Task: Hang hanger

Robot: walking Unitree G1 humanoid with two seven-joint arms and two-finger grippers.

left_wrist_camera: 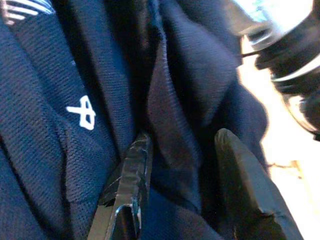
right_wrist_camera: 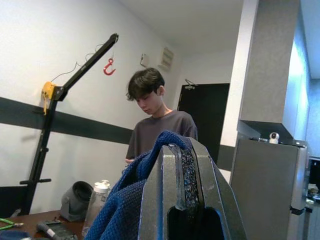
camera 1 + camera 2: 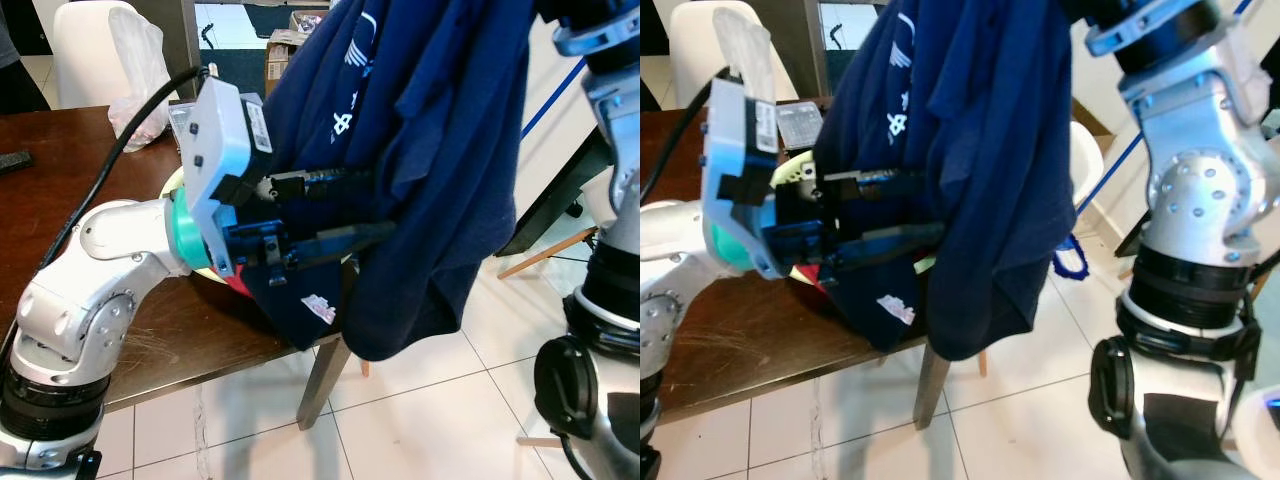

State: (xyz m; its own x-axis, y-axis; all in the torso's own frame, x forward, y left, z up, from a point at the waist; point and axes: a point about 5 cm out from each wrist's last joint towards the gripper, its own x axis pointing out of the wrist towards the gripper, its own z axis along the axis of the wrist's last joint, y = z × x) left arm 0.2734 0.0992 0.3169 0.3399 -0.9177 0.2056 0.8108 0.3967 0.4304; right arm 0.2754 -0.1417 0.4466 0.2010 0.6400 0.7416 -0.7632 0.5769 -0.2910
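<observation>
Holding the navy shirt high with my right gripper pinched on its cloth, I've spread my left gripper at nine o'clock into its folds (feeling for the hanger, hidden inside).

Brown wood table, white tile floor, white walls.

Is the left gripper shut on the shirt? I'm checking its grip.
No: in the left wrist view, the left gripper's fingers stand apart around a fold of the navy shirt.
</observation>
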